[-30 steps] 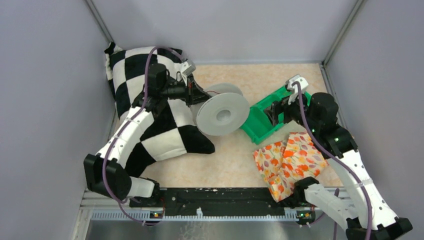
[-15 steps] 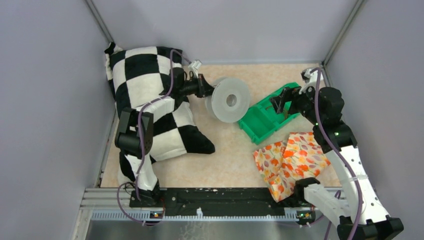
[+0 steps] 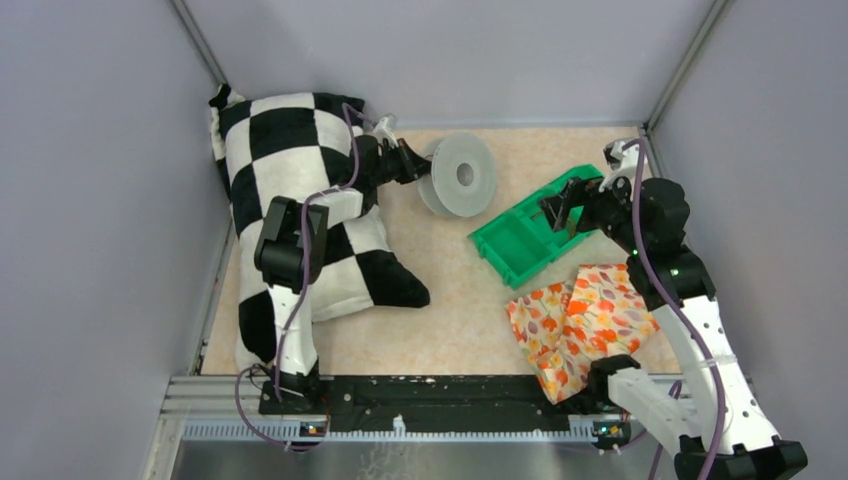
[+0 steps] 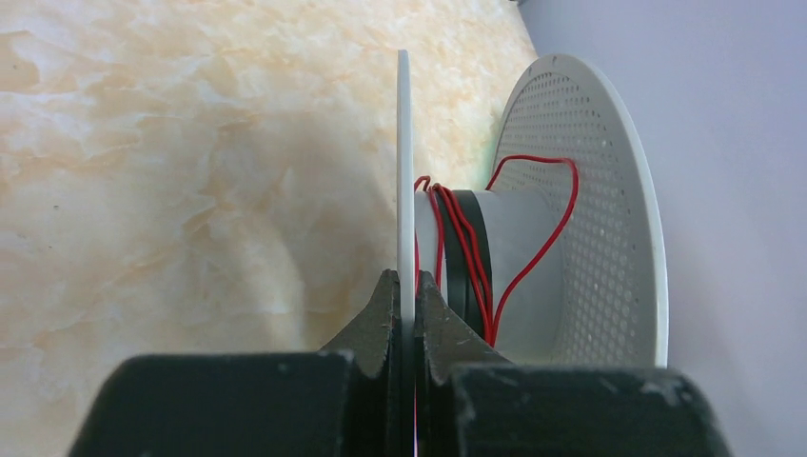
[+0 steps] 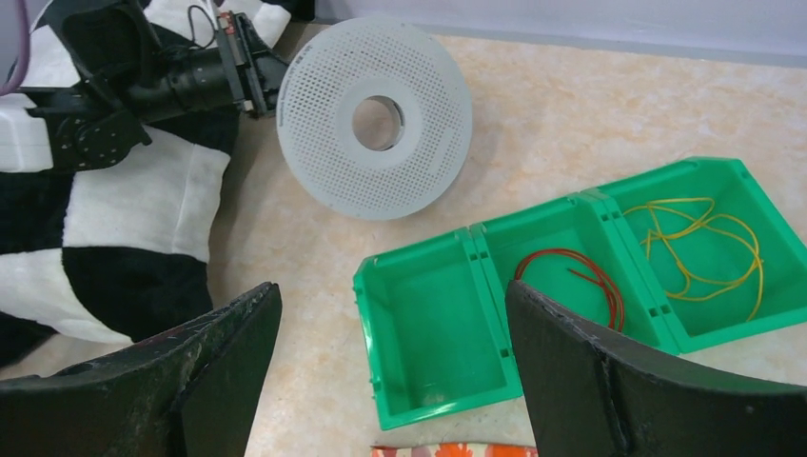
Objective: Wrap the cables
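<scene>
A grey-white perforated spool (image 3: pixel 460 175) stands on edge at the back of the table. My left gripper (image 3: pixel 420 165) is shut on its near flange (image 4: pixel 403 171), jaws pinching the thin rim (image 4: pixel 406 286). Red wire (image 4: pixel 457 257) is wound on the hub with one loose loop beside a black band. My right gripper (image 3: pixel 556 208) is open and empty above the green tray (image 3: pixel 520 240). In the right wrist view (image 5: pixel 390 290) the tray holds a red cable (image 5: pixel 571 271) in the middle compartment and a yellow cable (image 5: pixel 704 243) in the right one. The left compartment is empty.
A black-and-white checkered pillow (image 3: pixel 290 200) lies under the left arm at the left. A floral cloth (image 3: pixel 575 325) lies in front of the tray at the right. Grey walls close in the back and both sides.
My left arm has carried the spool from the middle of the table toward the back, still gripping its flange. My right gripper pulled back a little over the tray and stayed open.
</scene>
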You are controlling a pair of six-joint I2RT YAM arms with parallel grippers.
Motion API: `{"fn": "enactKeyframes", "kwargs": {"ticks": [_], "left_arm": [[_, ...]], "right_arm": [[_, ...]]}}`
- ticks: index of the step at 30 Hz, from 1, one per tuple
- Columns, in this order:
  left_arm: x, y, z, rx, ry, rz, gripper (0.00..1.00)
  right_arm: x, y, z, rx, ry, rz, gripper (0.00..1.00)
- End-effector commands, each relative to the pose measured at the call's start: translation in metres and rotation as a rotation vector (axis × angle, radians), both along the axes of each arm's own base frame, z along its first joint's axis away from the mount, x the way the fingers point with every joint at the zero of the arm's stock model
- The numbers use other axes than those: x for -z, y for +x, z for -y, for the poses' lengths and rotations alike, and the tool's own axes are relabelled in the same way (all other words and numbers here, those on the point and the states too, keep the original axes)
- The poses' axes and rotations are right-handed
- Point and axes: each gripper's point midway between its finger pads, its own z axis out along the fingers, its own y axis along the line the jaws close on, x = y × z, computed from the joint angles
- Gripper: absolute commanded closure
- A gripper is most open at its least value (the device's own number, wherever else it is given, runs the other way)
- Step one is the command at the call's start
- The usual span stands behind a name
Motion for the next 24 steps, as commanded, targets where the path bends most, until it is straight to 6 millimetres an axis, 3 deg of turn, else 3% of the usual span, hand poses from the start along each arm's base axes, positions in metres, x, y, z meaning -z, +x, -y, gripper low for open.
{"fn": "enactKeyframes", "kwargs": {"ticks": [1,13,21,24], "left_arm": [[-0.046,0.023,0.011,-0.036,-0.077,0.115,1.0],[-0.025,0.036,0.01,-0.097,0.003,0.085,1.0],[-0.016,0.034,0.007,-0.095,0.06,0.078,0.82],[-0.014,0.031,0.002,-0.107,0.069,0.079,0.82]], "right_arm": [[0.001,-0.008,-0.001,-0.008,0.028,0.001,0.13],[0.006,-0.013,0.001,0.005,0.046,0.0,0.13],[0.004,-0.014,0.001,0.017,0.069,0.008,0.13],[0.002,-0.014,0.0,0.01,0.073,0.012,0.13]]}}
